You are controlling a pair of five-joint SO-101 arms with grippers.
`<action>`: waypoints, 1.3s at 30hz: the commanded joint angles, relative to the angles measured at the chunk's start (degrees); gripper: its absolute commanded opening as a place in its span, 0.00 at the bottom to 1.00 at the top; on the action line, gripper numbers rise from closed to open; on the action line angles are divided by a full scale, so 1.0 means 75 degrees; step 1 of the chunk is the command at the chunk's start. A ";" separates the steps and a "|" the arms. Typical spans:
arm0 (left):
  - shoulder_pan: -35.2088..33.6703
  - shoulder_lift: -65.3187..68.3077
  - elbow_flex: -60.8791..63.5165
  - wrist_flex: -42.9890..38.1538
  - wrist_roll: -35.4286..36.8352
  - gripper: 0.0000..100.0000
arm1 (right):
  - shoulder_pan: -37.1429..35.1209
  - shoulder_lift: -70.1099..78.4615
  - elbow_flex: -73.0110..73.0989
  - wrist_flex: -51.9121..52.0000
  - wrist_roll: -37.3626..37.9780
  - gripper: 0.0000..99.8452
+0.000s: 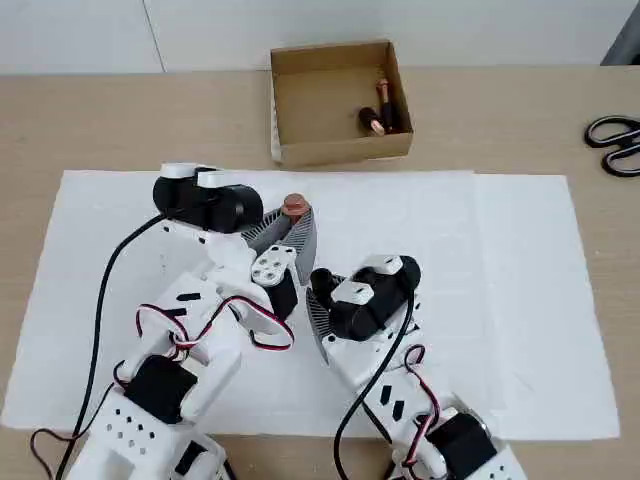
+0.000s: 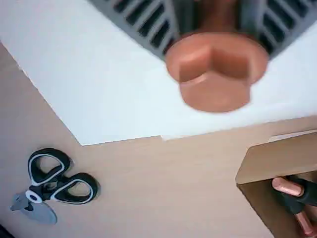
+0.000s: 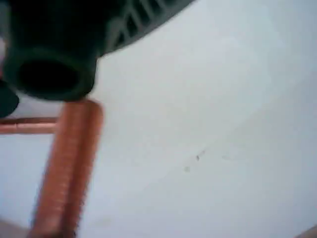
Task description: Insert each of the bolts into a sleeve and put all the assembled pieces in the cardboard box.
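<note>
The left gripper [image 1: 288, 232] was clamped on the bolt [image 1: 294, 206] and the right gripper [image 1: 318, 305] on the sleeve [image 3: 49, 62], whose mouth sat beside the thread above the white sheet [image 1: 500, 300], apparently lined up for insertion.

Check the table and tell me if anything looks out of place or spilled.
Nothing is spilled or damaged. The only stray is a pair of scissors on the bare table beside the white mat. The left gripper holds a bolt, the right gripper a sleeve.
</note>
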 commanded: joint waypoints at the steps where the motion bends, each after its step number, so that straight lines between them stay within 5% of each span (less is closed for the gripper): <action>1: 0.0047 -0.0035 -0.0416 -0.0211 0.0047 0.01 | -0.0088 0.0018 -0.0047 -0.0193 -0.0082 0.00; 39: 0.0105 -0.0035 -0.0522 -0.0035 0.0082 0.01 | -0.0088 0.0018 0.0281 -0.0568 -0.0070 0.00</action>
